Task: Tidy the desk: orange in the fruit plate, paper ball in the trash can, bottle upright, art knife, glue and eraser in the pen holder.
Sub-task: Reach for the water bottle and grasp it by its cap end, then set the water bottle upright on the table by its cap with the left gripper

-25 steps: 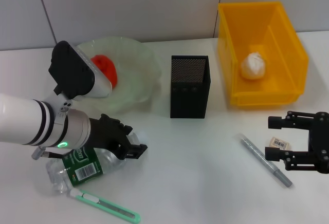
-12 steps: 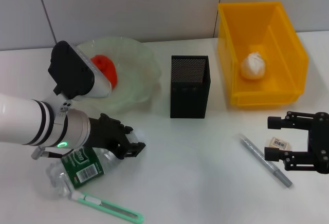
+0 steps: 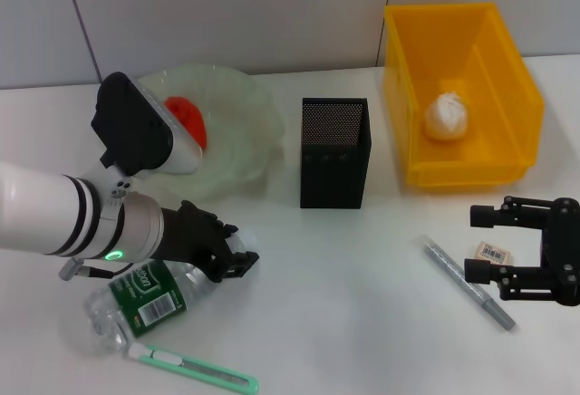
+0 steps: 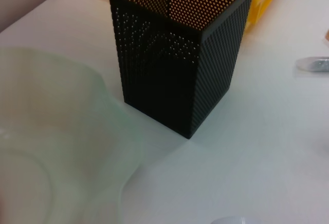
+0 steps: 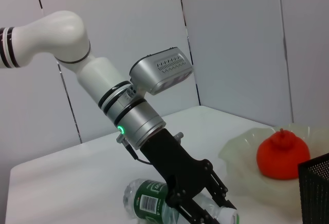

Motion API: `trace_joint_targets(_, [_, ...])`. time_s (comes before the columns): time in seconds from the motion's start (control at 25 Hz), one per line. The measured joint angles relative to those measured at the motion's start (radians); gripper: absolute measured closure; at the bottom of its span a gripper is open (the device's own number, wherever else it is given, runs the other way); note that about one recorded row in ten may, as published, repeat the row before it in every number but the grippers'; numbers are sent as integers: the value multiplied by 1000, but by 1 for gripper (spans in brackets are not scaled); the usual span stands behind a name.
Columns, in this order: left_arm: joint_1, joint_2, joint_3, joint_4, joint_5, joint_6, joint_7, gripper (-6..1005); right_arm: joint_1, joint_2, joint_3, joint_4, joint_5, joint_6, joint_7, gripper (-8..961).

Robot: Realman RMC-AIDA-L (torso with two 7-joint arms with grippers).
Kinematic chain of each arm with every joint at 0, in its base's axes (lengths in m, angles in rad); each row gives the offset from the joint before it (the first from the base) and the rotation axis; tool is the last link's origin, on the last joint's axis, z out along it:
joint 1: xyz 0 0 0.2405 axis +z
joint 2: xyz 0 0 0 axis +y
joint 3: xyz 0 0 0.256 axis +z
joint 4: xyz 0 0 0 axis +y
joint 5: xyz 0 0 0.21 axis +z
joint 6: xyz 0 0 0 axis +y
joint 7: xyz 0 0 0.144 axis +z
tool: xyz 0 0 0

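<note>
Left claw grips bottle; orange in plate.

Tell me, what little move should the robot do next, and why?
Probably tip the bottle up onto its base. It lies on its side on the desk, and the left end effector is closed on its cap end. The orange is already in the plate and the paper ball in the bin, so the bottle seems to come next.
</note>
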Motion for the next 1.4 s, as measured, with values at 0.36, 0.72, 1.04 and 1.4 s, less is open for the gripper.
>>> trace_joint_targets(0.36, [-5,0,3,4,0,-4,0,548,0,0,0,0,0,2,-2,202])
trace_joint_targets(0.72, [-4,0,1,15,-1,-25,0,547,0,0,1,0,0,3,-3,202])
trace_joint_targets(1.04, [7,0,2,49,-1,-25,0,547,-1,1,7,0,6,3,-4,202])
trace_joint_targets(1.4, [38,1,2,122,-3,-28,13,547,-1,0,10,0,9,4,-4,202])
